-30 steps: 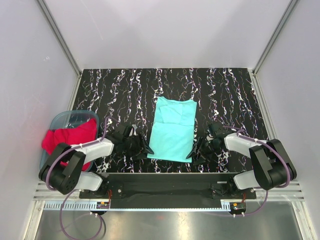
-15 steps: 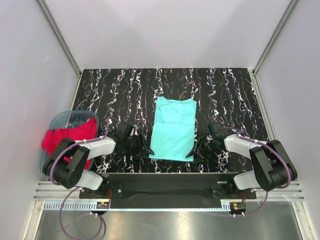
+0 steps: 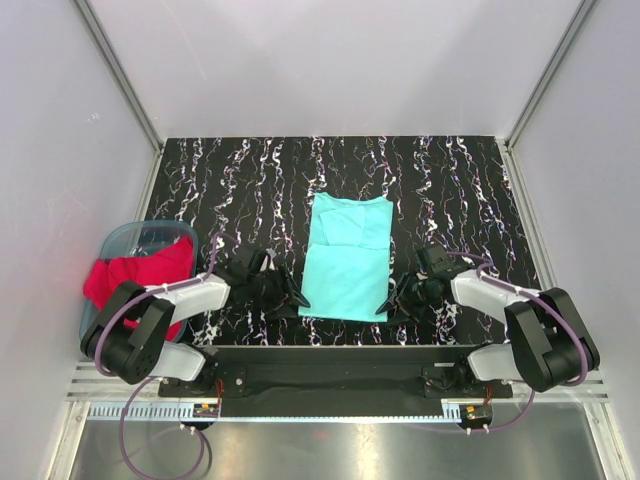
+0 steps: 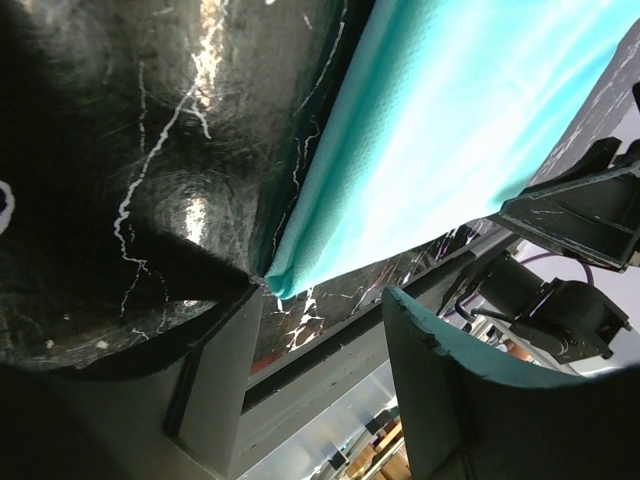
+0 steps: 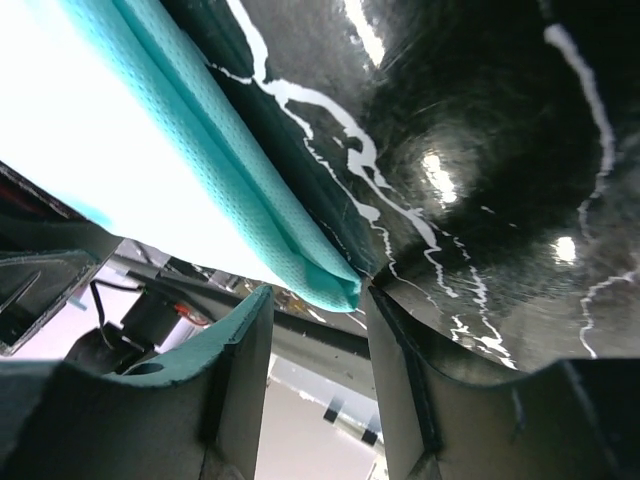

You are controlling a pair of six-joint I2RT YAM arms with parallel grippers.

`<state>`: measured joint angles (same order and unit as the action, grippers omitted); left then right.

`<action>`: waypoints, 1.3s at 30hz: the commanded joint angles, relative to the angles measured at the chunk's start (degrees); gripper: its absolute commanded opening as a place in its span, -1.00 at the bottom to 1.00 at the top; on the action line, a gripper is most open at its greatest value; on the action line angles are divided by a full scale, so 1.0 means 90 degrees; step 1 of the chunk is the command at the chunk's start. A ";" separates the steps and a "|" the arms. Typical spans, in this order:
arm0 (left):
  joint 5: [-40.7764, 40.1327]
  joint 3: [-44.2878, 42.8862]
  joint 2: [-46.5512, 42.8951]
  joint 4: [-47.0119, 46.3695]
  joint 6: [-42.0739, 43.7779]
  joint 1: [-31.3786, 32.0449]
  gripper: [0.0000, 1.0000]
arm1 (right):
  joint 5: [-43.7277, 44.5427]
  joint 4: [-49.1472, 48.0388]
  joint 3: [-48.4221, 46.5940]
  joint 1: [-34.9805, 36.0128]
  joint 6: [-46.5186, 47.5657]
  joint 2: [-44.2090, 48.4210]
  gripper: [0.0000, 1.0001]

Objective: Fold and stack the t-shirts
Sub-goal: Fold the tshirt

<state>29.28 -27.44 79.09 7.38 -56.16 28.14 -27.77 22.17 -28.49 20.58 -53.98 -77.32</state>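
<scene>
**A:** Where is the mint-teal shirt (image 3: 347,262)?

**B:** It lies flat on the black marbled surface (image 3: 450,190), about midway between the two arms. It is folded into a long, narrow shape that runs away from the arm bases.

**A:** And the red shirt (image 3: 135,275)?

**B:** That one is bunched up in the translucent blue-grey tub (image 3: 150,232) at the left edge of the surface. It spills over the tub's near rim and sits well apart from the teal one.

**A:** What about the left claw (image 3: 291,297)?

**B:** It is down low at the near left corner of the teal shirt. In its wrist view the two fingers (image 4: 450,400) stand clearly apart. The corner of the cloth sits at the mouth of the gap, just beside one fingertip. The claw is open and nothing is pinched.

**A:** The right claw (image 3: 388,303)?

**B:** It is at the near right corner, opposite the left one. Its wrist camera shows the layered hem corner poking in between the fingers (image 5: 235,380). The corner sits close against one finger, with a gap on the other side. So the claw is open around the corner, not clamped on it.

**A:** Does that finger touch the cloth?

**B:** I cannot tell.
</scene>
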 commanded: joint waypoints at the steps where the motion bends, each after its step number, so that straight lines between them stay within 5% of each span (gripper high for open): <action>1: -0.1017 0.0334 0.0216 0.0851 0.0293 -0.0012 0.18 | 0.1025 0.0300 -0.0008 0.0018 0.0167 0.0036 -0.01; 13: -0.0822 0.0091 0.1036 0.0460 0.0439 -0.0012 -0.05 | 0.0947 -0.0091 -0.0116 0.0008 0.0226 -0.0677 -0.13; 20: -0.0733 -0.0290 0.1388 0.0498 0.0838 -0.0012 -1.00 | 0.1006 -0.0130 -0.0164 0.0009 0.0392 -0.0920 -0.72; 23: -0.0987 -0.0534 0.1203 0.0840 0.1112 -0.0012 -1.00 | 0.0957 -0.0101 -0.0300 0.0028 0.0586 -0.0989 -1.00; 33: -0.1408 -0.0546 -0.0827 0.2412 0.1533 0.0115 -1.00 | 0.0771 0.0895 -0.1053 0.0769 0.0978 -0.0345 -1.00; 39: -0.1300 0.0400 -0.2291 0.2656 0.0597 0.0768 -1.00 | 0.0673 0.0925 -0.0634 0.1804 0.0285 0.0328 -1.00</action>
<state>19.88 -27.77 63.22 26.17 -46.78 32.25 -23.77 27.16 -35.77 33.52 -48.36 -78.48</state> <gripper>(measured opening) 0.024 0.020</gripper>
